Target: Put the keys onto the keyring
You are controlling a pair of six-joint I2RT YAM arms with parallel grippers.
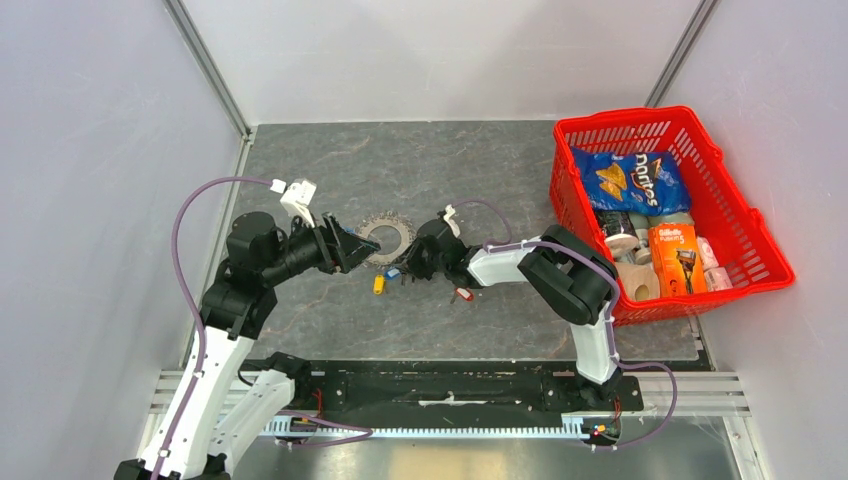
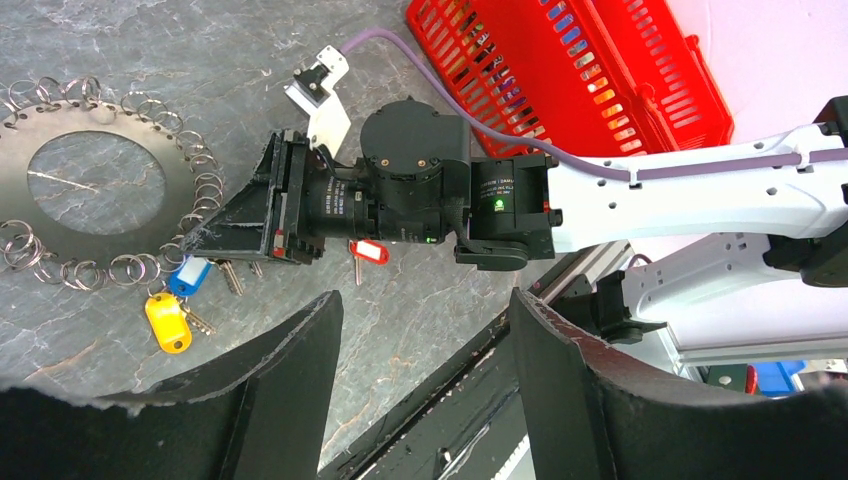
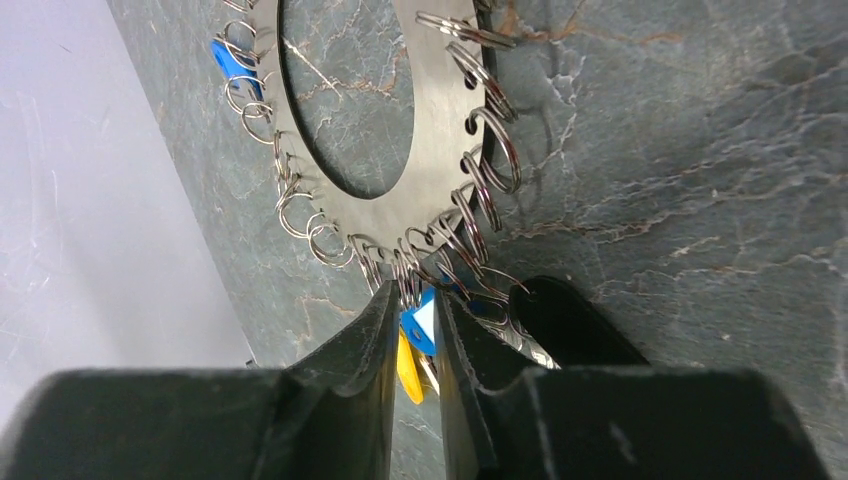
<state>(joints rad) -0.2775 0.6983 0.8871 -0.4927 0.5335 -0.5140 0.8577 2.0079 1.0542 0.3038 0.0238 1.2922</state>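
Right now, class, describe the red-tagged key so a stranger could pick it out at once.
Start at the red basket on the right, then move left to the toothed grey keyring. Nearer the arms' bases, beside the right arm's wrist, lies the red-tagged key. Unlike the blue-tagged key and yellow-tagged key huddled at the keyring's rim, it lies alone.

I see a red basket (image 1: 745, 235) at my table's (image 1: 320, 170) far right, holding a Doritos bag (image 1: 630, 180) and a Gillette pack (image 1: 676, 258).
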